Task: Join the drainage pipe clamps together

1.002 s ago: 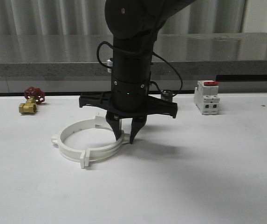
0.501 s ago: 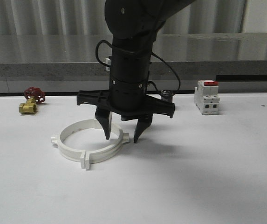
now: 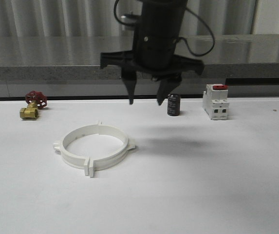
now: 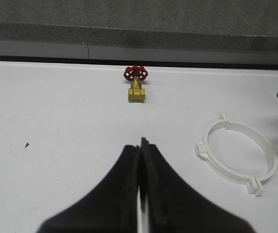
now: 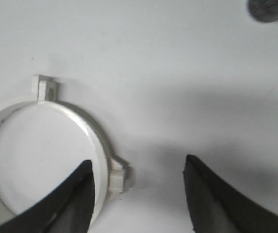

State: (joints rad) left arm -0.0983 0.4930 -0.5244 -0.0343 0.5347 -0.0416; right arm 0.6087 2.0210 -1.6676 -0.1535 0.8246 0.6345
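Note:
The two white drainage pipe clamps (image 3: 94, 149) lie on the white table joined into one flat ring, with flange tabs at its sides. The ring also shows in the left wrist view (image 4: 239, 154) and the right wrist view (image 5: 91, 133). My right gripper (image 3: 145, 102) hangs open well above the table, up and to the right of the ring, and holds nothing; in its own view the gripper (image 5: 139, 167) has its jaws wide apart over the ring's edge. My left gripper (image 4: 140, 144) is shut with nothing between its fingers, away from the ring.
A brass valve with a red handwheel (image 3: 32, 105) sits at the back left. A small black cylinder (image 3: 173, 105) and a white block with a red top (image 3: 215, 101) stand at the back right. A grey ledge (image 3: 42, 73) runs behind the table.
My right gripper opened off the ring's right rim, then rose and shifted right. The ring stayed on the table.

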